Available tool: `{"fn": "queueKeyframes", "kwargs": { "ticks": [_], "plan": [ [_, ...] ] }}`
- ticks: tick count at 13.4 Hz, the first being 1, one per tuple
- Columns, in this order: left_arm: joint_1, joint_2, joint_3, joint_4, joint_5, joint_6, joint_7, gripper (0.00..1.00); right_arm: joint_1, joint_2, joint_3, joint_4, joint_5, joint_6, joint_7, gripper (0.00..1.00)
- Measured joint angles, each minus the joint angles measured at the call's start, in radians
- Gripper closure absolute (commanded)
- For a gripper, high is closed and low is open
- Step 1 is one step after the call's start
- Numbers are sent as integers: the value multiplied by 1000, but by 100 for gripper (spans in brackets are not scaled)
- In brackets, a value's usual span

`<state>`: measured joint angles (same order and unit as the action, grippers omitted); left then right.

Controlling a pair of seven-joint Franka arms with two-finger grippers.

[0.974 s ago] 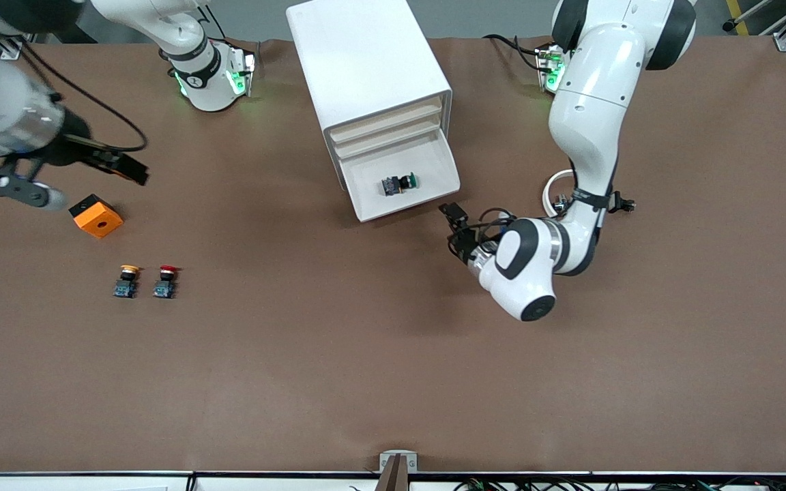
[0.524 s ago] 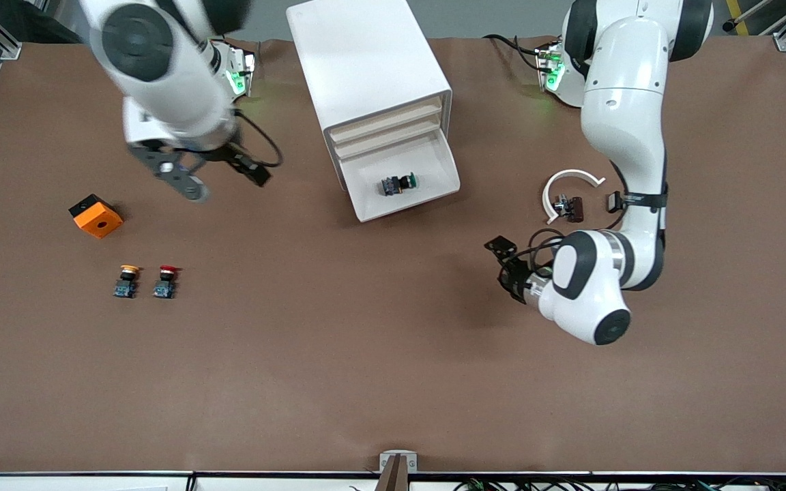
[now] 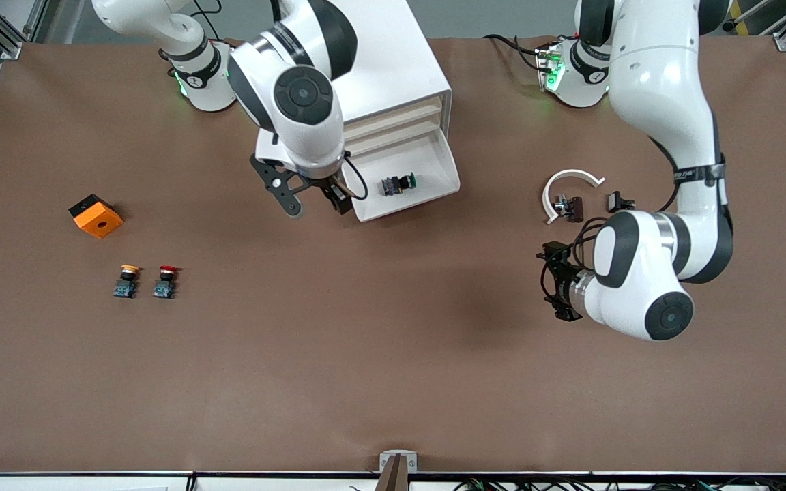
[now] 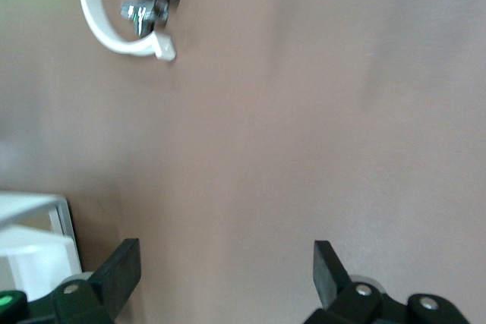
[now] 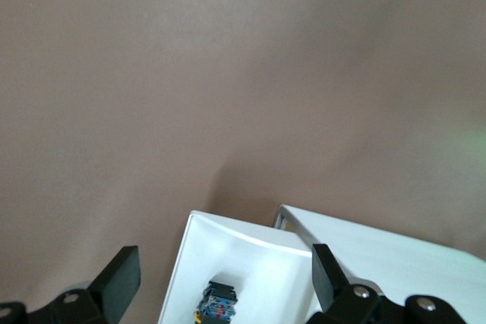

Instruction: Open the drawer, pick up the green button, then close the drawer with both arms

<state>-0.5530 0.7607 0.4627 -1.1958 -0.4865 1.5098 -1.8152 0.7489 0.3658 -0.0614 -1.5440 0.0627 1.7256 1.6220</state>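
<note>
The white cabinet point(image 3: 366, 61) stands at the table's back middle. Its lowest drawer point(image 3: 434, 160) is pulled out. The green-capped button point(image 3: 398, 184) lies on its side in the drawer. My right gripper point(image 3: 314, 199) is open and empty over the drawer's corner toward the right arm's end. The right wrist view shows its fingers wide apart point(image 5: 222, 278) above the drawer point(image 5: 250, 259) and the button's black and blue body point(image 5: 216, 303). My left gripper point(image 3: 552, 283) is open and empty over bare table toward the left arm's end, also seen in its wrist view point(image 4: 224, 267).
An orange block point(image 3: 96, 215), a yellow-capped button point(image 3: 127, 280) and a red-capped button point(image 3: 166, 280) lie toward the right arm's end. A white C-shaped ring point(image 3: 565, 184) with small dark parts point(image 3: 572, 206) lies near the left arm, and also shows in the left wrist view point(image 4: 110, 32).
The right arm has swung from the right arm's end of the table to the open drawer. The left gripper has moved away from the drawer toward the left arm's end. The drawer and button are unmoved.
</note>
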Motion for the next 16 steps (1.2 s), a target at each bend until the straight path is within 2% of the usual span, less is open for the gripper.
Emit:
{"fn": "queueKeyframes", "kwargs": {
  "ticks": [3,5,9,13,16],
  "plan": [
    [-47,-70,-1,0,175,-1,223,0,17,53,0,-6,22,65,16,0],
    [-81,-111,-1,-1,251,-4,479,0,30,83,-1,-14,41,104,23,0],
    [-70,-127,1,-31,268,-5,1000,0,81,143,-1,-19,58,172,64,0],
    [-68,-133,1,-49,268,6,1229,0,134,185,-1,-19,59,208,132,0],
    [-69,-180,1,-144,268,101,1385,0,143,196,-1,-22,107,208,142,0]
  ]
}}
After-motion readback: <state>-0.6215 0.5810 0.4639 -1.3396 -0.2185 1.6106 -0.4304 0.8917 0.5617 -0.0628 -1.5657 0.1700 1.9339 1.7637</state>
